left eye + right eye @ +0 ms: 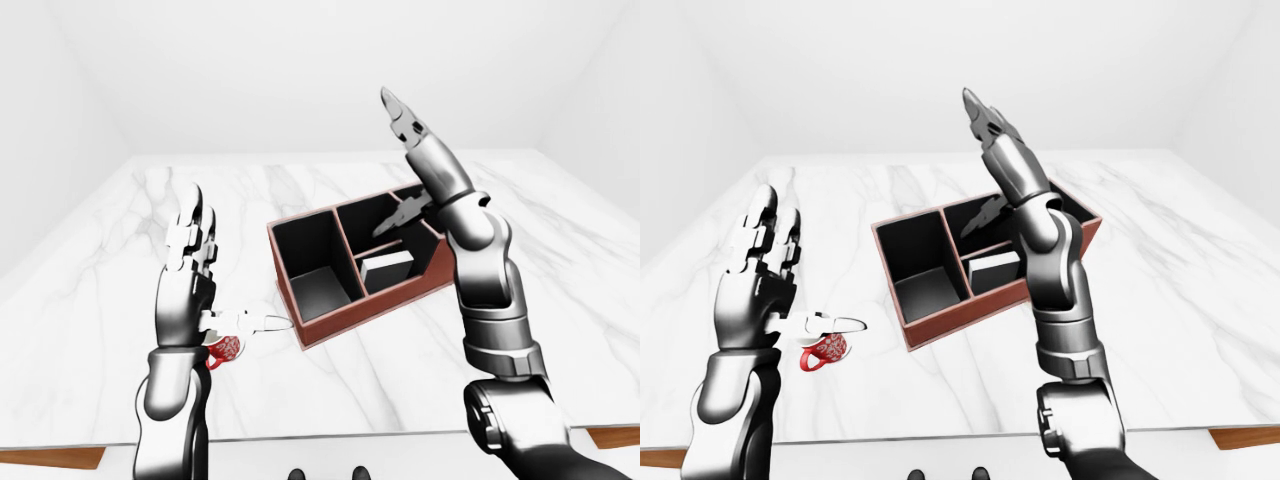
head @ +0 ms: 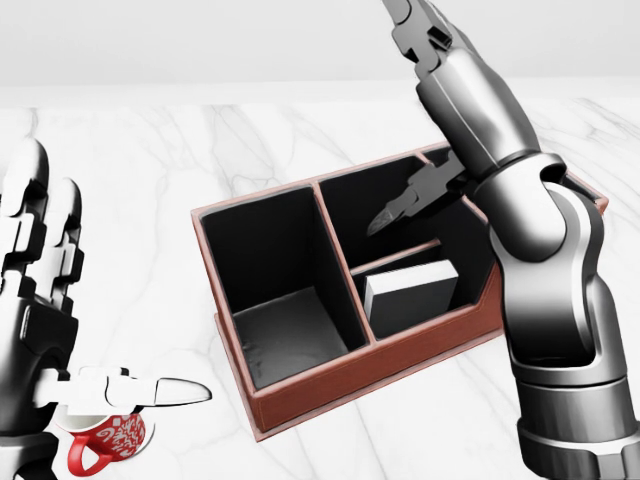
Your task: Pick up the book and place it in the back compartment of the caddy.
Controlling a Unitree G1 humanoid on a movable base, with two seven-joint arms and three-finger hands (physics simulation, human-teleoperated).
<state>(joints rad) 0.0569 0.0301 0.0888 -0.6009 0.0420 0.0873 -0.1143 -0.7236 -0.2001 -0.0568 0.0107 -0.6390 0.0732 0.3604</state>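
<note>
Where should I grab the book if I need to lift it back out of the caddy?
Come straight down from above and pinch its exposed top edge. The book stands on edge in a small compartment of the caddy, walled on every side, so only the top is free. The right hand, open and raised above the caddy, looks best placed for that; the fit will probably be tight.
</note>
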